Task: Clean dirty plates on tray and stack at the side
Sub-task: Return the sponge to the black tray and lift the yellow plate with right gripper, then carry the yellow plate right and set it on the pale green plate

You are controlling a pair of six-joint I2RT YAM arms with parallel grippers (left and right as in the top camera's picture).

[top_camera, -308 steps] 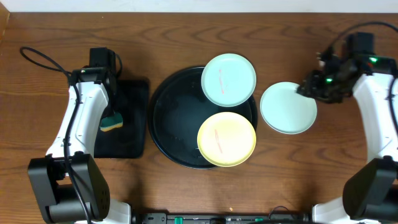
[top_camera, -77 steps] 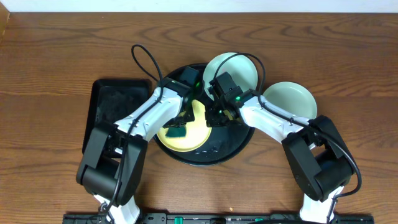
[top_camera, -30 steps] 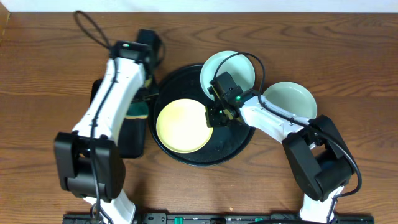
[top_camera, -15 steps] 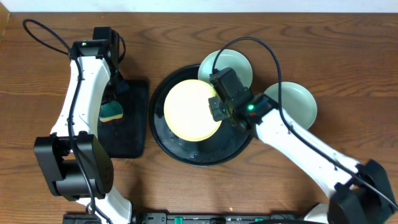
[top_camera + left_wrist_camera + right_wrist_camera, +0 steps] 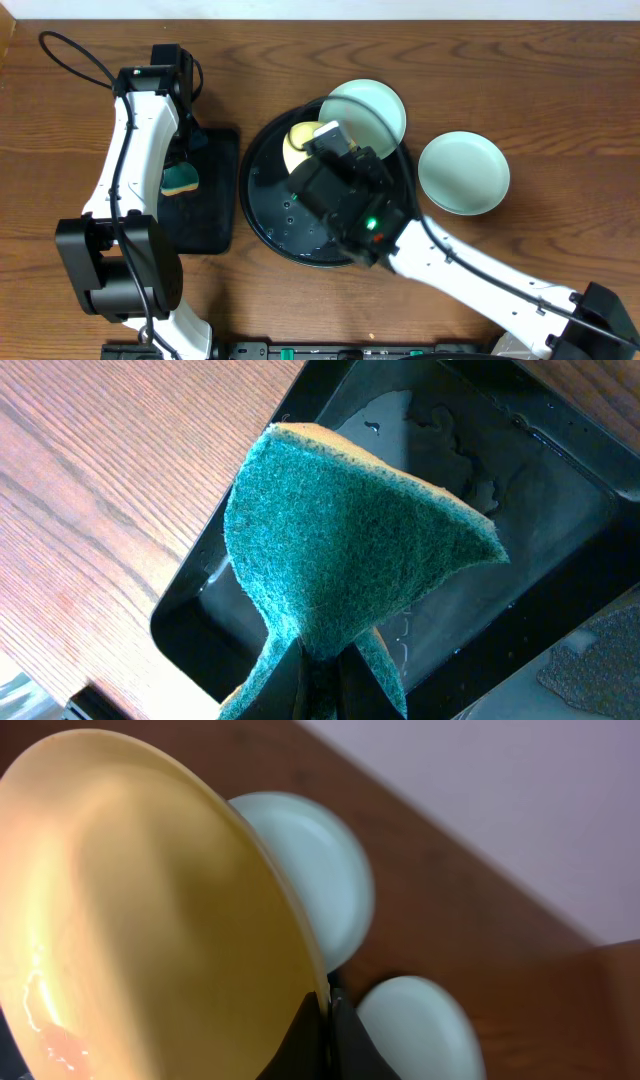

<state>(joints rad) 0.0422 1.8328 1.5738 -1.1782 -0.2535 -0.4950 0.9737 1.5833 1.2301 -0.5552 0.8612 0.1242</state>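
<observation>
Pinching round yellow plate (image 5: 150,920), fuzzy sponge (image 5: 350,550)

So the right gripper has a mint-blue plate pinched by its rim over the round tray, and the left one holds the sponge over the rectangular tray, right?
Wrong colour: the right gripper pinches the pale yellow plate by its rim, as the right wrist view shows. It is over the round tray, and the left gripper holds the sponge over the rectangular tray.

Right arm (image 5: 450,265) crosses tray (image 5: 262,200) front-right, blocking approach; left half open (wet spots). Mint plate (image 5: 380,105) overhangs back rim; narrow gap to second plate (image 5: 463,173).
</observation>
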